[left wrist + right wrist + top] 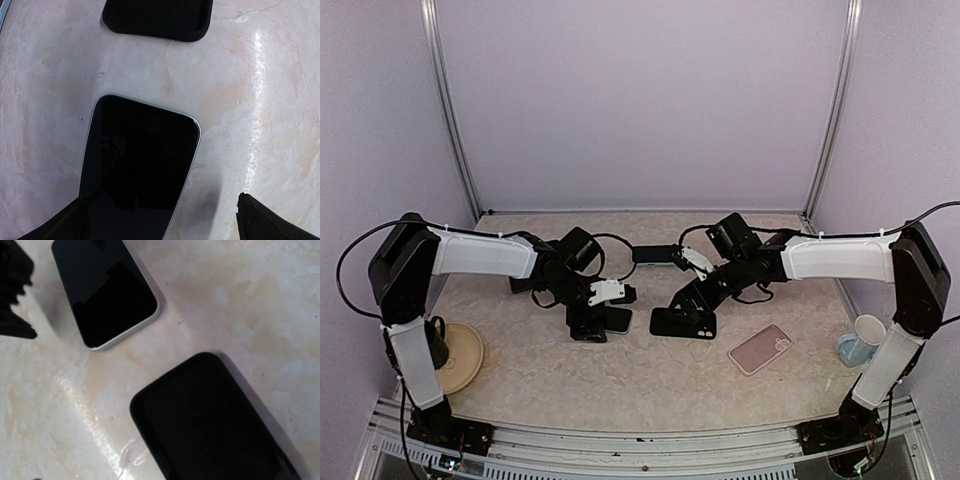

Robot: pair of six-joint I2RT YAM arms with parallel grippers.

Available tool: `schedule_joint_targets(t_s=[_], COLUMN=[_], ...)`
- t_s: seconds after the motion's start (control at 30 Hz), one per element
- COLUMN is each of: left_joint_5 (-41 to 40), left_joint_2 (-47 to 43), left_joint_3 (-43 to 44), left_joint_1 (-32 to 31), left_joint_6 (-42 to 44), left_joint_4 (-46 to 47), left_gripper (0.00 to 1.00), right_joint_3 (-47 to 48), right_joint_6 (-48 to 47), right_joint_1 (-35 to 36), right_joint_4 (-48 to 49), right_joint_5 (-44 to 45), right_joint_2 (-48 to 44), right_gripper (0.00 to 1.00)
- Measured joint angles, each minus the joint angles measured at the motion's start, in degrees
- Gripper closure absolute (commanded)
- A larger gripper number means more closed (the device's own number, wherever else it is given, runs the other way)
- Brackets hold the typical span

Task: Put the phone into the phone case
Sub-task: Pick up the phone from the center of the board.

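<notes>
While its jaws stand wide apart, left tool astride the phone, case beyond.

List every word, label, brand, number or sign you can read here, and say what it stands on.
No text can be read in any view.
phone: screen dark, nothing showing on it.
black case: plain, no marking visible.
pink phone-shaped item and mug: too small to show any print.
</notes>
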Motion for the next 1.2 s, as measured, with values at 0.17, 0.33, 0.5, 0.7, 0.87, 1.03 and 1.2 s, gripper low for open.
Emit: schedule_joint_targets(t_s=[0.17,0.33,0.5,0.7,0.87,1.03,1.2], left_joint_5=[0.5,0.7,0.9,1.2,1.2,1.3,2.1], left_joint_2=[3.4,5.3,6.7,7.0,7.7,8.7,11.2], left_joint_3=[2.7,4.0,5.5,5.7,6.7,8.2,11.7], left_joint_1=[-0.1,0.2,0.9,1.2,1.2,1.4,1.6], left_joint_6=[4.3,7.3,8.4,8.9,9.1,9.2,9.1], left_joint_4=[-0.5,-1.0,-1.1,-0.7,-0.6,-0.8,-3.3], left_gripper=[0.01,0.01,0.01,0.01,0.01,0.02,0.04], right_joint_3=[-0.2,-0.2,-0.2,-0.2,-0.1,0.0,0.1], right_joint_6=[0.0,0.1,0.1,0.1,0.1,0.1,0.1], right_joint_1=[0.0,0.0,0.0,0.0,0.0,0.0,0.0], right_joint_4=[0.0,0.0,-0.1,-0.3,-0.5,-0.5,-0.6], right_joint_5=[0.0,0.0,0.0,0.0,0.1,0.0,0.1], right_joint_2=[0.0,0.0,0.0,0.0,0.4,0.8,0.8], right_gripper=[0.0,0.0,0.0,0.0,0.0,0.0,0.0])
